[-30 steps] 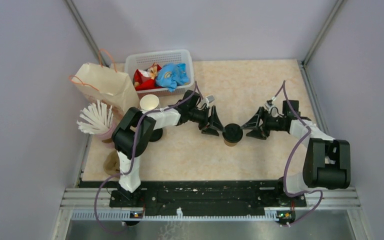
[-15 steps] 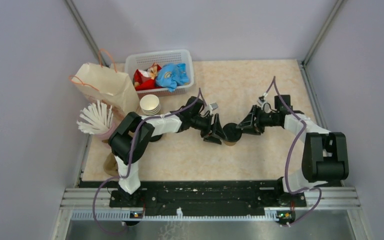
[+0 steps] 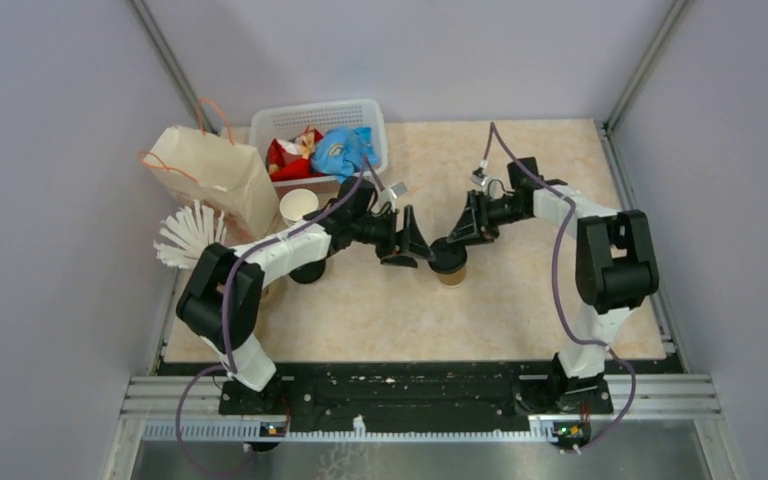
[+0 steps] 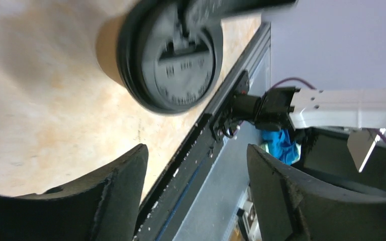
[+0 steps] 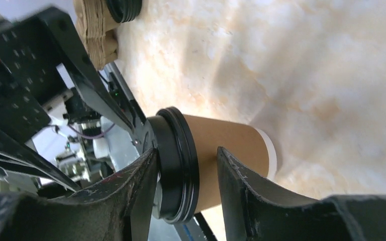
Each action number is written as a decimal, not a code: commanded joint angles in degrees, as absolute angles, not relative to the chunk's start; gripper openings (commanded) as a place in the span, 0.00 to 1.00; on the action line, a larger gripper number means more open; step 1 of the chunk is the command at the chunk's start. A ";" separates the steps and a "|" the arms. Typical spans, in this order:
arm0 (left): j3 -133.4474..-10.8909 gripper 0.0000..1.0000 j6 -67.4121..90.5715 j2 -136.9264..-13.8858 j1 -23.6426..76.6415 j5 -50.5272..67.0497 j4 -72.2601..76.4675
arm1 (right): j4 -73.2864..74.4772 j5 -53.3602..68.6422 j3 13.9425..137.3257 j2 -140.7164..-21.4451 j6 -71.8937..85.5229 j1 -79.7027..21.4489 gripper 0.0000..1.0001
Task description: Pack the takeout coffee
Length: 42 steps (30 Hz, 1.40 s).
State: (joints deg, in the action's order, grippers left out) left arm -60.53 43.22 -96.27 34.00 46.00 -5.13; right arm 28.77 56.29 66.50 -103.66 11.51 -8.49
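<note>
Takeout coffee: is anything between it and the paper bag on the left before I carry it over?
Yes. In the top view the left arm stretches across that path, with the open left gripper right beside the takeout coffee. The stack of cups stands just to the right of the paper bag. Probably clear the arm first.

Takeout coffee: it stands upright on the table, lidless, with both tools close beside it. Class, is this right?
Not quite. The takeout coffee is not lidless: the right wrist view shows a black lid capping it. It does stand upright on the table, with the left tool and right tool close beside it.
</note>
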 commanded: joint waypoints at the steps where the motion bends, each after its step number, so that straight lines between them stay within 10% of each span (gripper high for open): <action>1: -62.93 0.81 39.04 -95.58 29.94 46.28 -6.54 | 35.61 59.01 73.72 -107.28 3.04 -11.91 0.47; 18: -71.12 0.74 42.32 -109.33 30.18 56.99 2.28 | 33.59 51.39 65.98 -92.00 17.51 -2.91 0.91; 42: -77.26 0.64 38.77 -113.96 32.44 51.92 -4.50 | 11.01 58.77 50.18 -91.06 30.29 -3.59 0.66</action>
